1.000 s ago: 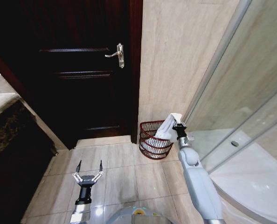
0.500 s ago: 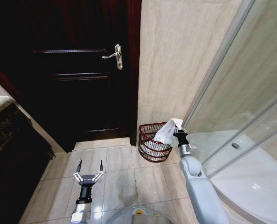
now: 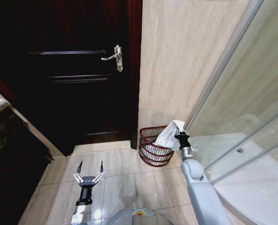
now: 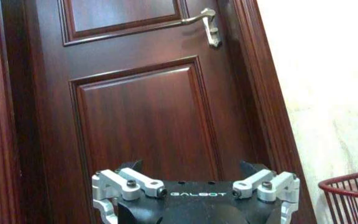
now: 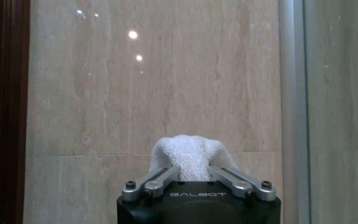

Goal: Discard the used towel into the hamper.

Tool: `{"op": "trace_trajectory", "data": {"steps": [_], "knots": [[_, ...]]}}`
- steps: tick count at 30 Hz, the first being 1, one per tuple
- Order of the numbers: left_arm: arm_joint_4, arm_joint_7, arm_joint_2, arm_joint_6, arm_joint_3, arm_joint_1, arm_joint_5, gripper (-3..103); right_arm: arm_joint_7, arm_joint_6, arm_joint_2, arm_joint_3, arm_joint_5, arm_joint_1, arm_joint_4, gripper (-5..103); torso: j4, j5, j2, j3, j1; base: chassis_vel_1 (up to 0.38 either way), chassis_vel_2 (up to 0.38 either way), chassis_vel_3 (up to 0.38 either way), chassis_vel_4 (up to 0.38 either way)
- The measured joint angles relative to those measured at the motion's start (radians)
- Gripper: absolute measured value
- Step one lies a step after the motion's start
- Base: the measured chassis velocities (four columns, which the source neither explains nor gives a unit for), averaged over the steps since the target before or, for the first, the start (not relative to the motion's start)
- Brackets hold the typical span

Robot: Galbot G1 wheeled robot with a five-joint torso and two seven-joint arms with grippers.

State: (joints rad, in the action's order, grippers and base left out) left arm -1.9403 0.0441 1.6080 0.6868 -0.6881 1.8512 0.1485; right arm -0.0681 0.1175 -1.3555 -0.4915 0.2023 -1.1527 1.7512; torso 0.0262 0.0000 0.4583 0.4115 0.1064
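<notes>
"GALBOT" on each gripper (image 4: 195, 194) (image 5: 197, 194)

The hamper (image 3: 155, 146) stands on the floor (image 3: 129, 178) against the wall (image 3: 176, 65), right of the door (image 3: 73, 79). The towel (image 3: 168, 134) hangs over its right rim.

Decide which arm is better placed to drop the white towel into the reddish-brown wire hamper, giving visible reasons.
The right. The right gripper already clamps the white towel above the reddish-brown wire hamper; the left gripper hangs open and empty over the tiled floor.
</notes>
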Motion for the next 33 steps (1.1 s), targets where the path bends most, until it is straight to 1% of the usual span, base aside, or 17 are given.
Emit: {"op": "trace_trajectory", "data": {"steps": [10, 16, 19, 21, 25, 26, 29, 30, 33], "knots": [[-0.001, -0.003, 0.0, -0.005, -0.001, -0.003, 0.0, 100, -0.01, 0.014, -0.005, 0.003, 0.013, -0.001, -0.01, 4, -0.0002, 0.0, 0.0, 0.0, 0.0, -0.021, 0.02, 0.02, -0.026], [-0.003, -0.003, 0.0, -0.002, -0.003, 0.005, -0.014, 100, -0.011, -0.007, -0.01, 0.016, 0.01, 0.065, -0.02, 4, -0.0002, 0.0, 0.0, 0.0, 0.0, 0.0, 0.0, 0.0, 0.0], [0.012, 0.0, 0.0, 0.009, -0.004, 0.004, -0.022, 100, -0.017, -0.024, -0.017, 0.045, 0.013, 0.137, -0.045, 4, 0.0, -0.0003, 0.0, 0.0, 0.0, 0.0, 0.0, 0.0, 0.0], [0.013, 0.0, 0.0, 0.01, -0.004, 0.004, -0.022, 100, -0.017, -0.024, -0.018, 0.048, 0.013, 0.142, -0.05, 4, 0.0, -0.0002, 0.0, 0.0, 0.0, 0.0, 0.0, 0.0, 0.0], [0.015, 0.001, 0.0, 0.012, -0.004, 0.004, -0.023, 100, -0.018, -0.04, -0.038, 0.073, 0.028, 0.19, -0.093, 4, 0.0001, -0.0003, 0.0, 0.0, 0.0, 0.0, 0.0, 0.0, 0.0], [0.011, 0.001, 0.0, 0.012, -0.005, 0.002, -0.023, 100, -0.019, -0.045, -0.05, 0.078, 0.034, 0.21, -0.134, 4, 0.0001, -0.0001, 0.0, 0.0, 0.0, 0.0, 0.0, 0.0, 0.0], [0.004, 0.0, 0.0, 0.012, -0.006, 0.002, -0.028, 100, -0.015, -0.037, -0.06, 0.072, 0.023, 0.232, -0.213, 4, 0.0, 0.0, 0.0, 0.0, 0.0, 0.0, 0.0, 0.0, 0.0], [0.004, 0.0, 0.0, 0.012, -0.006, 0.002, -0.028, 100, -0.015, -0.037, -0.06, 0.072, 0.023, 0.232, -0.213, 4, 0.0, 0.0, 0.0, 0.0, 0.0, 0.0, 0.0, 0.0, 0.0], [0.007, -0.001, 0.0, 0.011, -0.006, 0.0, -0.033, 100, -0.002, -0.024, -0.061, 0.06, 0.009, 0.253, -0.31, 4, -0.0001, 0.0001, 0.0, 0.0, 0.0, 0.0, 0.0, 0.0, 0.0]]}}
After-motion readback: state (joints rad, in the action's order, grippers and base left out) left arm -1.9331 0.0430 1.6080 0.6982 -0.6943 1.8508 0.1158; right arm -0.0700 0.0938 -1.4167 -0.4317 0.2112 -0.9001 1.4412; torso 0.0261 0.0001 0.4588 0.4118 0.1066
